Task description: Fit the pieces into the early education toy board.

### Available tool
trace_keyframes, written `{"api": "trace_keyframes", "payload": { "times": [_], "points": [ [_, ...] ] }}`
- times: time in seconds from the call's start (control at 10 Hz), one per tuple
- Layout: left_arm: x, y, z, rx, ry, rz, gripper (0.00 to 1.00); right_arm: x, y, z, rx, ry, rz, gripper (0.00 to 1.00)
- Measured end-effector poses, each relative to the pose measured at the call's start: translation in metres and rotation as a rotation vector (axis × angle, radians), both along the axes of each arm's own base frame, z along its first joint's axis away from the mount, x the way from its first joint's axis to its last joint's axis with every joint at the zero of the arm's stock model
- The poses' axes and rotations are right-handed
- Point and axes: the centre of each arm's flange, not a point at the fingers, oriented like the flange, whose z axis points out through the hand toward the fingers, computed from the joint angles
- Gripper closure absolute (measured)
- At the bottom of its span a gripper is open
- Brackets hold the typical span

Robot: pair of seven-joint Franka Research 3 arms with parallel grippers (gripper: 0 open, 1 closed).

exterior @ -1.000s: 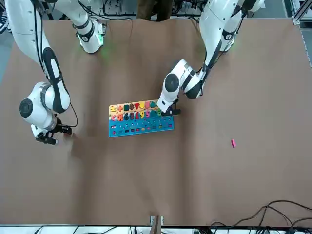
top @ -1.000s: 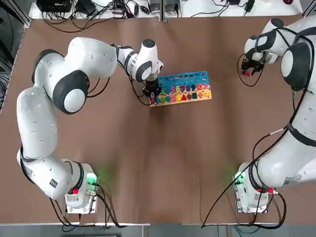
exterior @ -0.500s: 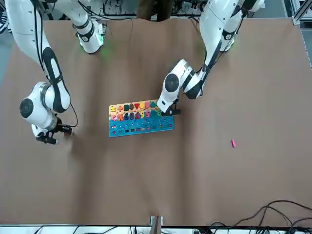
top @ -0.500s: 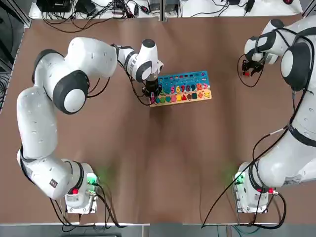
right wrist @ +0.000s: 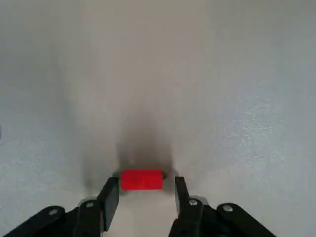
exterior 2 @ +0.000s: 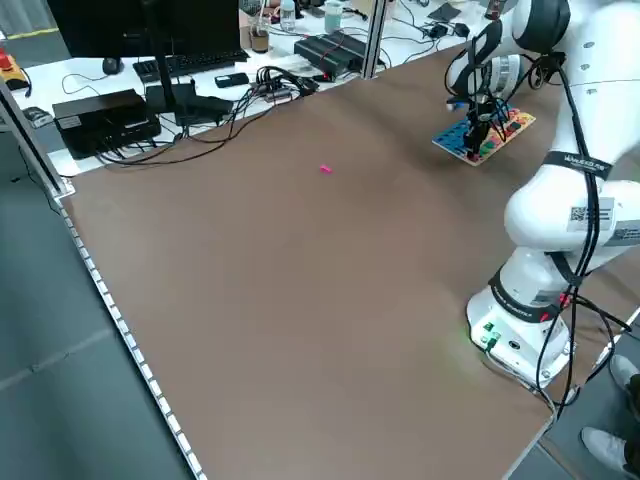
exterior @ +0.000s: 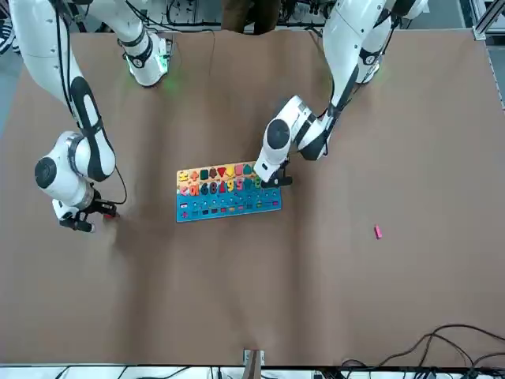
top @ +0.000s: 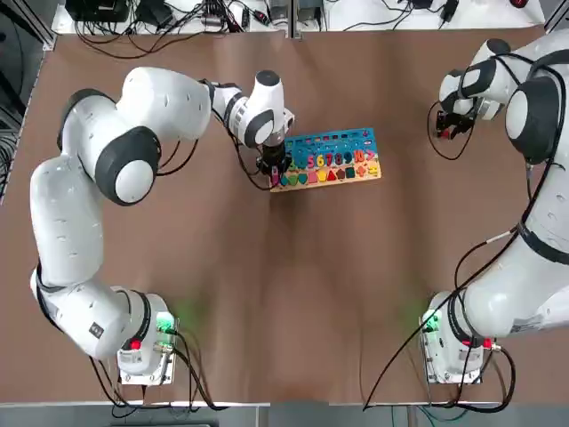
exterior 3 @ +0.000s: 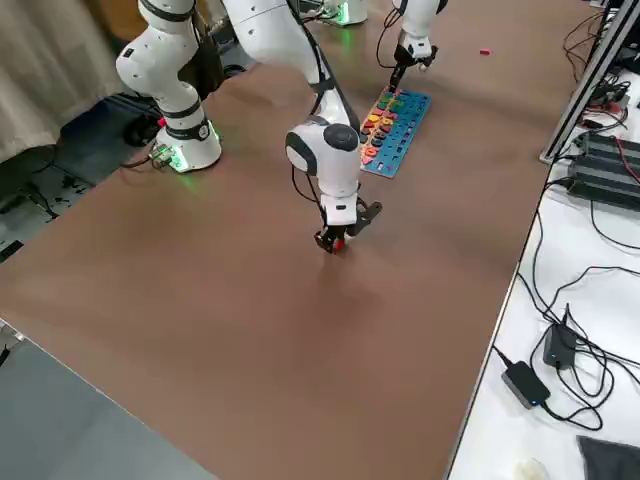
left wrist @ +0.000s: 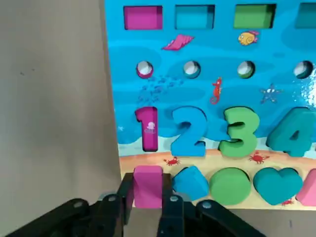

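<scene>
Front view: left fingers [exterior: 276,180] mostly hidden.

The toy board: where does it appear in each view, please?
Top: toy board, just above centre.
Front: left of centre.
Left side: upper right.
Right side: upper, right of centre.
Left wrist: centre and right.
Right wrist: not in it.
Shared by other five: left pincer.
</scene>
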Motion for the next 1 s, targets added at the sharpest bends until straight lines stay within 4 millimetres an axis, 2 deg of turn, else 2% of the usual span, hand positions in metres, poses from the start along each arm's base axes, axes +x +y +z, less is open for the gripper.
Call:
{"api": "trace_keyframes", "payload": {
  "times": [1.0],
  "points": [
    [-0.0057,-0.0013,-0.0049,0.007,0.012,-0.007,0.74,0.0035,0.0023,0.0044,0.000,-0.011,0.004,0.48]
  ]
}}
